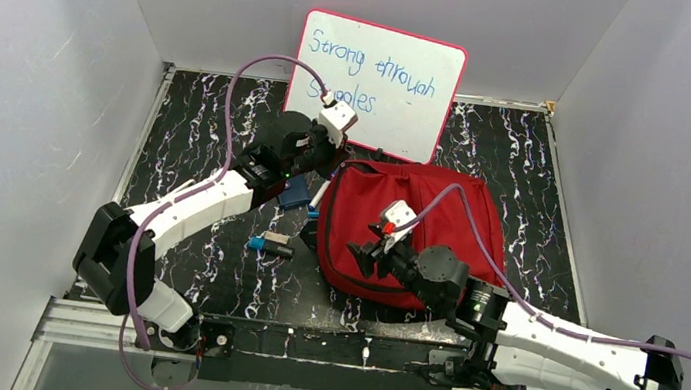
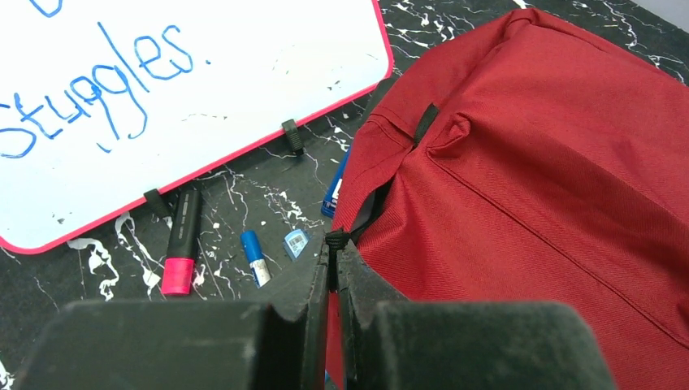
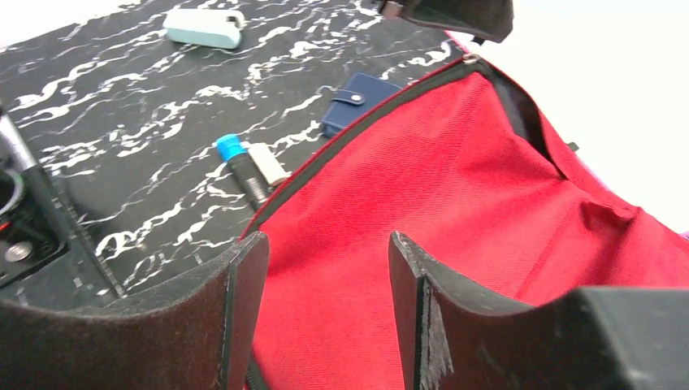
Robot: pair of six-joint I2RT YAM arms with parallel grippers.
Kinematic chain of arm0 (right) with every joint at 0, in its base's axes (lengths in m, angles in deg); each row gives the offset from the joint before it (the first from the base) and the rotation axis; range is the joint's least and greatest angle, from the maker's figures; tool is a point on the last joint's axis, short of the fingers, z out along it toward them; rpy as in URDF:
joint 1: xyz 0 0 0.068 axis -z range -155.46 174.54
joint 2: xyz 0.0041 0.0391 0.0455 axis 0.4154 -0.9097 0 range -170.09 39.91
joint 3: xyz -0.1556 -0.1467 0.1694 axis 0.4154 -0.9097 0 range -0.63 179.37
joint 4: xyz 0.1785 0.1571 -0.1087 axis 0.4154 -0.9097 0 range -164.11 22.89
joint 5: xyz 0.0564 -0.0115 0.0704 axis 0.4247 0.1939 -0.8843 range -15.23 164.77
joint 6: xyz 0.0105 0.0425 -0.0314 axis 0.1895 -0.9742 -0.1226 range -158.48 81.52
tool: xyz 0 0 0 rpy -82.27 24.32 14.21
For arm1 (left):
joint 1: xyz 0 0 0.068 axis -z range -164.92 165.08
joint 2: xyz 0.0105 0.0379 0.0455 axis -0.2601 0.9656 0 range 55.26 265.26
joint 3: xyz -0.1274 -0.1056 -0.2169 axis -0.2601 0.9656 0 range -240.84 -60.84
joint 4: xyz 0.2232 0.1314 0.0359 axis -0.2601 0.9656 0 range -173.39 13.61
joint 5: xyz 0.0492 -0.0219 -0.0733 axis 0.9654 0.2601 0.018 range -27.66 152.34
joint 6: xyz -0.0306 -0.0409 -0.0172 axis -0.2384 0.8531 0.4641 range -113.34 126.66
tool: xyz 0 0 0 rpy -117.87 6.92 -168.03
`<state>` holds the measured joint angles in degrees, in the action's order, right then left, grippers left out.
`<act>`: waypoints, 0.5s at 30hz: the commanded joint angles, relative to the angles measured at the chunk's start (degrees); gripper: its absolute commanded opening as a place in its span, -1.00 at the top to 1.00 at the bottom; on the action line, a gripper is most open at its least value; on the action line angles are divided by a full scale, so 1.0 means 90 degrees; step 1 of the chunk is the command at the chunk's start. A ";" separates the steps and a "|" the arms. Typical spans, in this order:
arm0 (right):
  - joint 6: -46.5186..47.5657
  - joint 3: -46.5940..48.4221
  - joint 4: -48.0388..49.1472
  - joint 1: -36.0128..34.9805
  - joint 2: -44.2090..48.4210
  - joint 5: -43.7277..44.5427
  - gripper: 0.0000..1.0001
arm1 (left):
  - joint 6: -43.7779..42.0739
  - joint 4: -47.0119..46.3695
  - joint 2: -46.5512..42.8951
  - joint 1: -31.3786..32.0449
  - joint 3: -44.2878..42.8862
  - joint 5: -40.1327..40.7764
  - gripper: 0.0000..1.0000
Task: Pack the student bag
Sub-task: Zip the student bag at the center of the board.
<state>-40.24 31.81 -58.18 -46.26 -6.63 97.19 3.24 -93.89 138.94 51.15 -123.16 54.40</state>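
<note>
The bag (image 1: pixel 439 222) lies flat on the desk (image 1: pixel 199 125), right of centre, in front of the whiteboard (image 1: pixel 376 83). Its zip edge runs near-to-far along its left side.

**Tool state**
- Left tool (image 2: pixel 333 272): pressed together, pinching a black tab on the zip edge at the bag's far-left corner.
- Right tool (image 3: pixel 325 309): spread, holding nothing. It hangs over the red cloth at the bag's near-left part.

**Relation that governs the next move**
- The loose items lie on the desk just left of the zip edge, between the bag and the left arm.
- The blue-capped marker (image 3: pixel 240 166) is near the right tool, to its left and just beyond the bag's edge.
- In the overhead view the marker's long axis runs roughly left-right, so it points toward the right tool. You would likely need to turn the wrist so the jaws close across the barrel, not along it.
- The navy wallet (image 3: pixel 357 101) lies farther away, close against the zip edge and near the left tool.

**Arm choice**
The left arm is occupied at the zip. Treat the right arm as the free one, and the nearer one for the marker. From the frames you cannot tell how wide the bag's mouth stands.
</note>
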 commanded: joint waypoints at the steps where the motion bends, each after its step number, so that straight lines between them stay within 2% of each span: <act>1: -0.0025 0.0367 0.0587 0.0149 -0.0194 0.0824 -0.29 | 0.0087 -0.0479 -0.0308 -0.0034 -0.0087 -0.0038 1.00; 4: -0.0213 0.0477 0.0434 0.0294 -0.0289 0.0927 -0.29 | 0.0323 -0.0491 -0.0310 -0.0034 -0.0023 0.0236 0.98; 8: -0.0797 0.0748 -0.0206 0.0811 -0.0383 0.0769 -0.29 | 0.0868 -0.0506 -0.0457 -0.0034 0.0103 0.0696 0.72; 11: -0.1282 0.1149 -0.0854 0.1449 -0.0572 0.0209 -0.29 | 0.1206 -0.0250 -0.0643 -0.0039 0.0176 0.1035 0.46; 15: -0.1395 0.1429 -0.0982 0.2075 -0.0860 -0.0373 -0.28 | 0.1680 -0.0142 -0.1180 -0.0034 0.0598 0.1115 0.05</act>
<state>-49.09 40.21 -65.15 -31.69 -12.73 99.24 12.63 -94.48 135.70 51.13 -120.91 61.46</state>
